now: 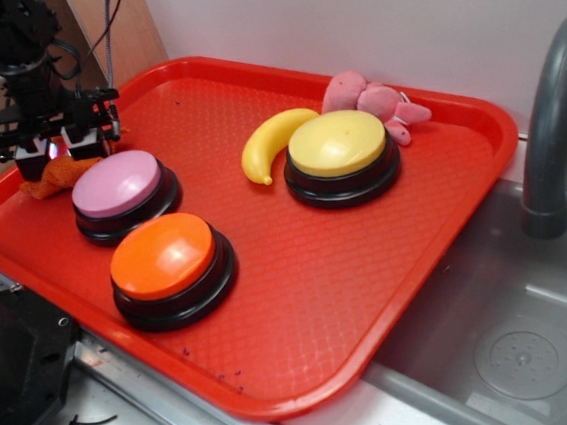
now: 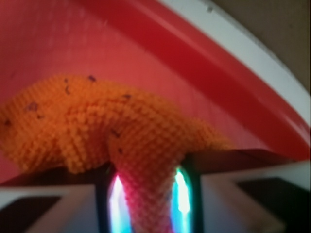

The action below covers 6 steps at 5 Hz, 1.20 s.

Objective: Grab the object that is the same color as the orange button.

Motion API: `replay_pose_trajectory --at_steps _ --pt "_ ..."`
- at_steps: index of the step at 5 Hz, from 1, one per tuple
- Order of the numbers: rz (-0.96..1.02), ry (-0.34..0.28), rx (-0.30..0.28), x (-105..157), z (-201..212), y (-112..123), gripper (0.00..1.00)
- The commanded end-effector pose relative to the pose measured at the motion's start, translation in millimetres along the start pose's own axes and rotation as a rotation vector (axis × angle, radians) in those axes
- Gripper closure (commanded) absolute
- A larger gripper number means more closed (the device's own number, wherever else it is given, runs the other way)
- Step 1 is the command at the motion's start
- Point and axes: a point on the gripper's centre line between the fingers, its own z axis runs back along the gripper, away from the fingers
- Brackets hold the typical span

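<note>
Orange mesh pouch [image 2: 97,121] fills the wrist view, a fold of its coarse weave pinched between the two fingers [image 2: 182,194], which stand closed to a narrow gap around it. From the exterior view the gripper [image 1: 51,149] sits low at the tray's [image 1: 372,294] far left corner, the pouch bunched beneath it beside the pink-topped button [image 1: 117,183]. The grip looks secure; a straight, slow lift should keep the limp fabric from slipping or snagging the raised rim. The orange button [image 1: 163,254], glossy and domed on a black base, sits nearer the front; the tray is pebbled plastic.
</note>
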Motion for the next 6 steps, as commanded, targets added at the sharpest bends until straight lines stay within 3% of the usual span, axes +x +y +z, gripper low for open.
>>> replay_pose_trajectory --at_steps 1,2,3,4,5,6 --pt "-0.320 0.000 -0.197 -1 84 -24 1.00" --pt "-0.478 0.000 -0.317 -7 127 -44 1.00" --pt "-0.547 -0.069 -0.338 -14 163 -56 1.00" --pt "-0.688 -0.104 -0.241 -18 175 -72 1.00" --pt "-0.658 -0.097 -0.176 -21 174 -79 1.00" --pt "-0.681 -0.080 -0.183 -17 169 -80 1.00"
